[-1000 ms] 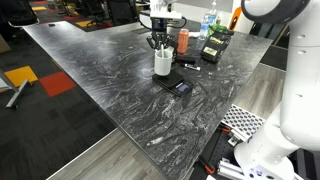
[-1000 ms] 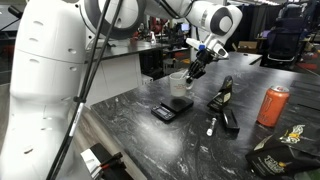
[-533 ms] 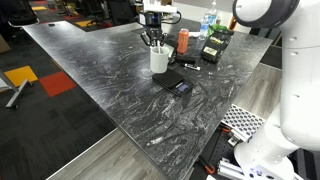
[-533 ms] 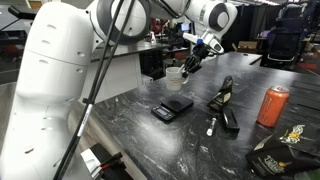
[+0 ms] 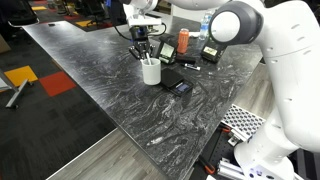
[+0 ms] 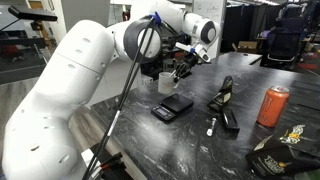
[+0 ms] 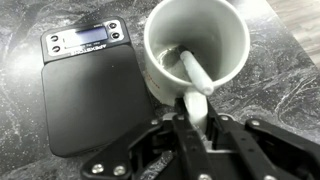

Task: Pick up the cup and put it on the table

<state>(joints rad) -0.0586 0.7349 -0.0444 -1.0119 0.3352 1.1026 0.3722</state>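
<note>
Now the cup (image 5: 151, 73) has shifted sideways, clear of the black scale (image 5: 178, 87). Claw (image 5: 147, 59) pinches the handle; set-down on the bench (image 5: 90, 75) looks near.

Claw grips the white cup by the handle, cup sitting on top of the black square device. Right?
Not on top. The wrist view shows the cup beside the black square device, over bare table; the claw does grip the handle.
</note>
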